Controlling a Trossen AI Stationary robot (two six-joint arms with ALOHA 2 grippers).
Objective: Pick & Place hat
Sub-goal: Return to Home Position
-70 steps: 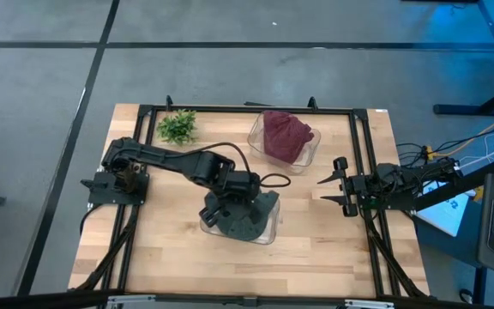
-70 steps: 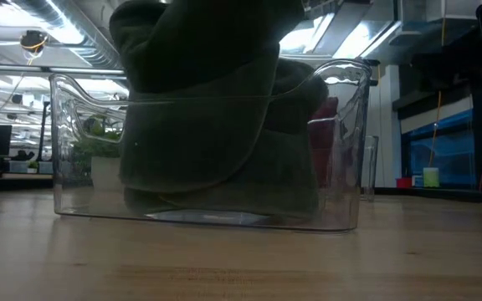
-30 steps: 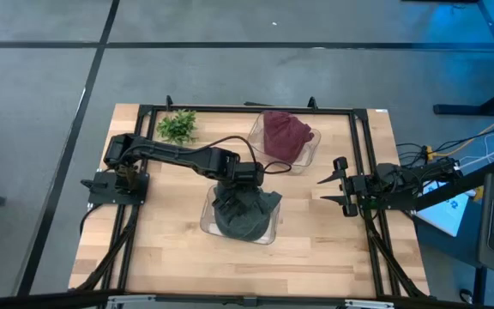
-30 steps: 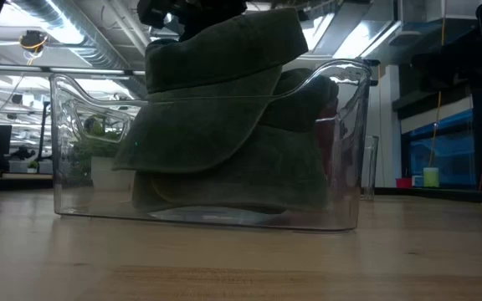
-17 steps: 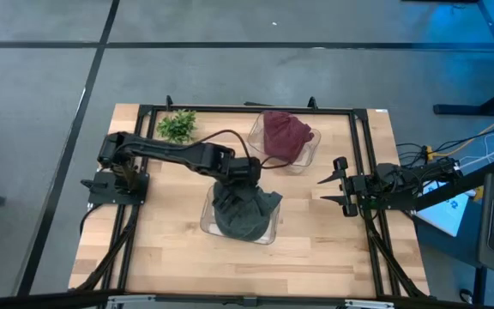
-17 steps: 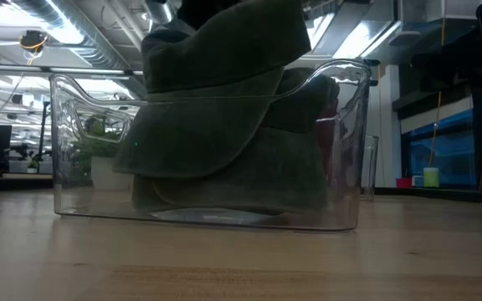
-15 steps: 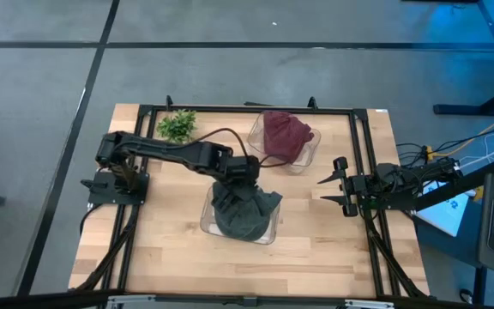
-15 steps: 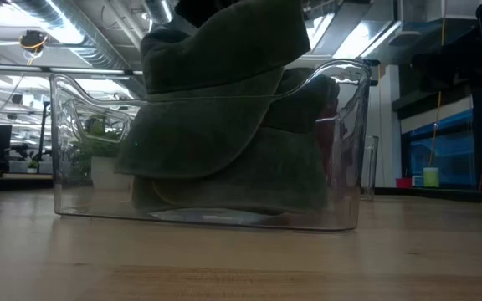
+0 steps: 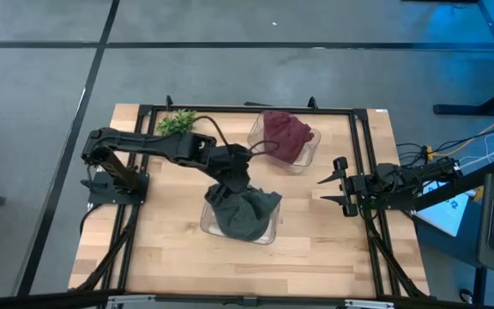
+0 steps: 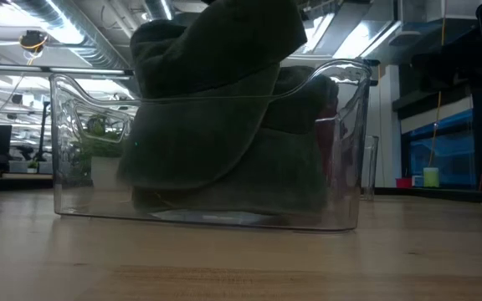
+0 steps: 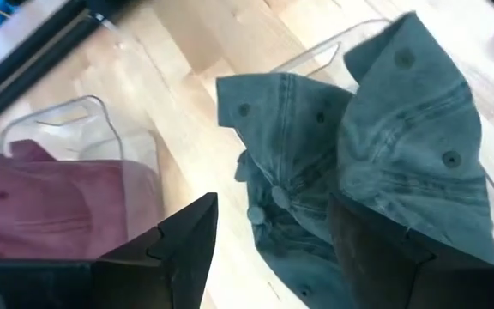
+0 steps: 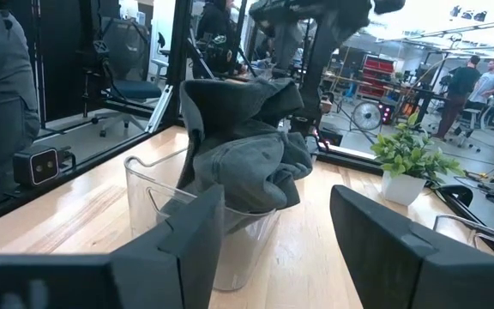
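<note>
Table [image 9: 161,249]: central bin [image 10: 78,180] holds the dark cap [image 9: 245,216], crumpled, heaped above the rim, brim direction untellable; far bin [image 9: 256,133] holds the red cap [image 9: 283,135]. Left gripper [image 9: 232,183] hovers over the central bin's far rim, jaws parted, empty. Right gripper [image 9: 334,184] at the right edge, spread, empty.

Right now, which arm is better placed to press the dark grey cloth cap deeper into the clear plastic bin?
Left: the left pincer, open, hovers over the dark grey cloth cap bulging above the clear plastic bin; the right pincer, open, sits at the table's right edge.
</note>
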